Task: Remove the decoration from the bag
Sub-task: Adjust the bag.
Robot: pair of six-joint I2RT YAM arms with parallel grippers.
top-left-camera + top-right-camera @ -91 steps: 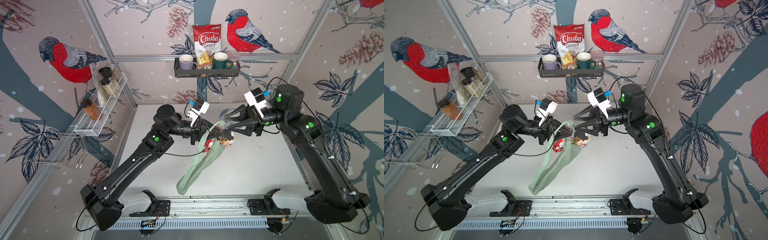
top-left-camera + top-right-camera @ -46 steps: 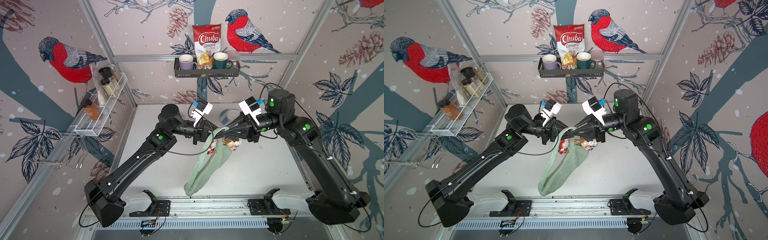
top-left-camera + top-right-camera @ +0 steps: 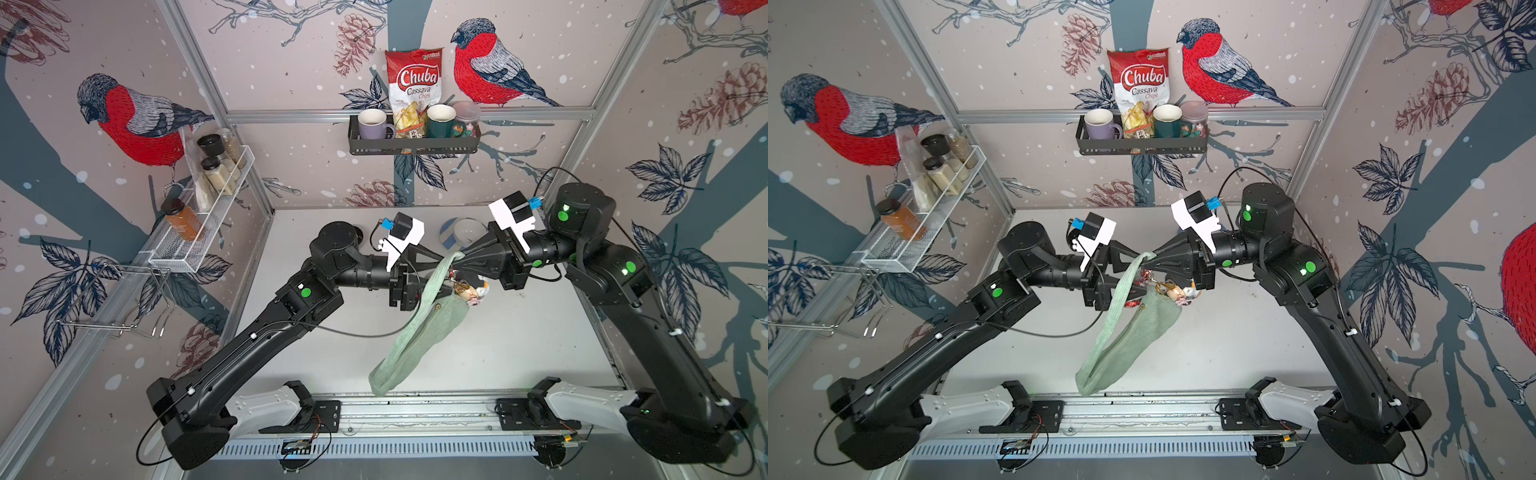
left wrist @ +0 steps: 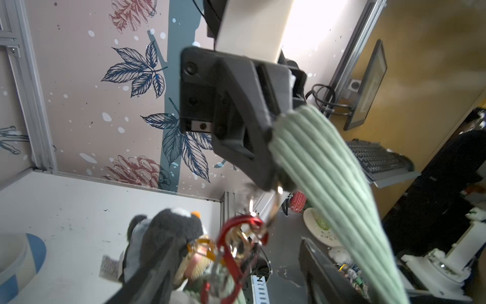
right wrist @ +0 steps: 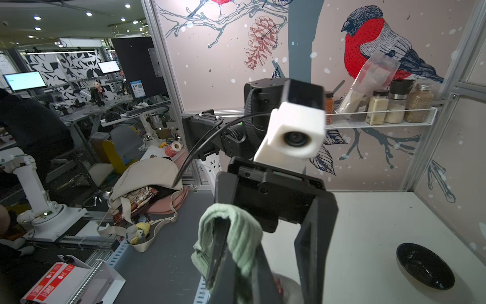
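Note:
The sage-green ribbed bag (image 3: 415,340) (image 3: 1133,332) hangs in mid-air by its strap (image 4: 328,171). My right gripper (image 3: 459,258) (image 3: 1148,259) (image 5: 228,252) is shut on the folded strap (image 5: 242,237). The decoration (image 3: 471,291) (image 3: 1183,291), a dark plush penguin (image 4: 168,237) on a red carabiner (image 4: 236,237), dangles at the bag's top end, just below the right gripper. My left gripper (image 3: 432,276) (image 3: 1121,274) (image 4: 236,268) is open. Its fingers straddle the strap and carabiner without gripping them.
A blue-striped white bowl (image 3: 463,232) sits on the table behind the grippers, and a black bowl (image 5: 424,265) on the table. A black shelf (image 3: 413,143) with mugs and a chips packet hangs on the back wall. A white wire rack (image 3: 208,220) of jars lines the left wall.
The right gripper closed on the strap. The left gripper, shut near the bag's top before, has opened and let go. The bag has shifted to the right.

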